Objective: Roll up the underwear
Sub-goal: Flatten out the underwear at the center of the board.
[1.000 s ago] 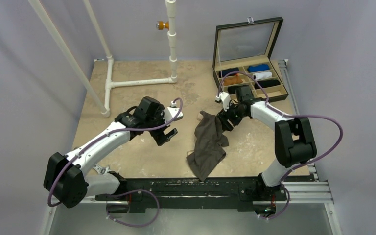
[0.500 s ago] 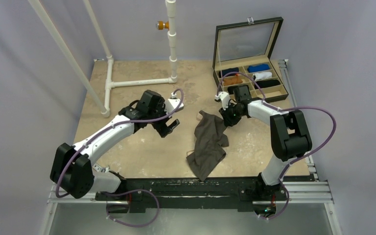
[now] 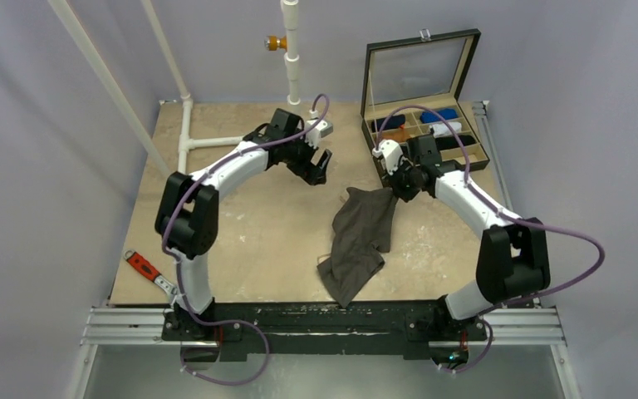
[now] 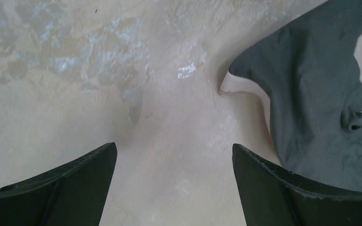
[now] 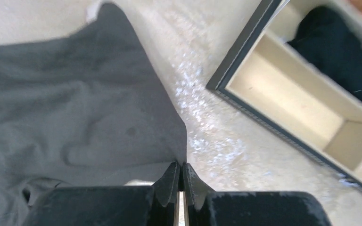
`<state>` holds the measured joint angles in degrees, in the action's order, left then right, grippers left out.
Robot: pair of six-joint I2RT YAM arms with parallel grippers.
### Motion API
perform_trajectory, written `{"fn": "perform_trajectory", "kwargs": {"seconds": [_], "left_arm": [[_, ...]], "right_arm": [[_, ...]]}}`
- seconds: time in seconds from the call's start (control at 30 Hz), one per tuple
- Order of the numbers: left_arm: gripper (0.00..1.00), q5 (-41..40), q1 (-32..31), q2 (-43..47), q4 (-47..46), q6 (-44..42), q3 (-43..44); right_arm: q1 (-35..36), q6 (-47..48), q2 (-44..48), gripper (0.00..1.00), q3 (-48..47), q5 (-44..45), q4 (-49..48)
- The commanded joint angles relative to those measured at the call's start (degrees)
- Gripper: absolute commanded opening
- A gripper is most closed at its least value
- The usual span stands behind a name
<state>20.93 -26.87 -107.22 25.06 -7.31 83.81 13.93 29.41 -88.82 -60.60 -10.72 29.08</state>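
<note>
Underwear [image 3: 361, 237] sprawls crumpled on the desk [image 3: 249, 241], its far corner pinched in the right hand [image 3: 400, 184]; the left hand [image 3: 316, 166] hovers spread wide nearby. Spreading looks the step in hand; next, the left must take the waistband [image 4: 245, 89].

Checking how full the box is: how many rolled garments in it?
6 visible: navy roll, orange roll and another dark roll on the left; blue roll, white roll, black roll on the right. The right arm covers part of the box; more may be hidden.
</note>
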Motion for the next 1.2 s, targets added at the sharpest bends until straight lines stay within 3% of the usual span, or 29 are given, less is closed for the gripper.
{"fn": "perform_trajectory", "kwargs": {"seconds": [0.0,0.13,0.27,0.5,0.8,1.07,1.17], "left_arm": [[0.90,9.4,-1.0,-7.9,2.5,5.2,10.6],[0.86,17.8,-2.2,-14.4,5.2,8.8,17.4],[0.82,20.1,-3.5,-18.8,4.1,13.1,20.4],[0.77,19.8,-5.5,-25.9,0.8,19.2,24.3],[0.76,21.6,-5.1,-26.0,-9.0,23.2,20.9],[0.59,21.3,-5.3,-29.4,-11.2,28.4,24.1],[0.57,20.7,-5.6,-30.0,-10.2,29.8,25.4]], "right_arm": [[0.1,3.8,4.6,0.00,-4.1,0.2,4.5],[0.2,7.0,4.6,0.00,-5.4,-0.3,9.1],[0.1,5.6,3.0,0.00,-4.5,1.8,10.0],[0.1,3.3,1.8,0.00,-3.8,0.8,10.7],[0.1,5.5,1.9,0.00,-1.5,0.0,12.2],[0.1,5.5,3.1,0.00,-3.6,-2.7,13.2],[0.1,5.1,3.6,0.00,-5.6,-3.8,13.8]]}}
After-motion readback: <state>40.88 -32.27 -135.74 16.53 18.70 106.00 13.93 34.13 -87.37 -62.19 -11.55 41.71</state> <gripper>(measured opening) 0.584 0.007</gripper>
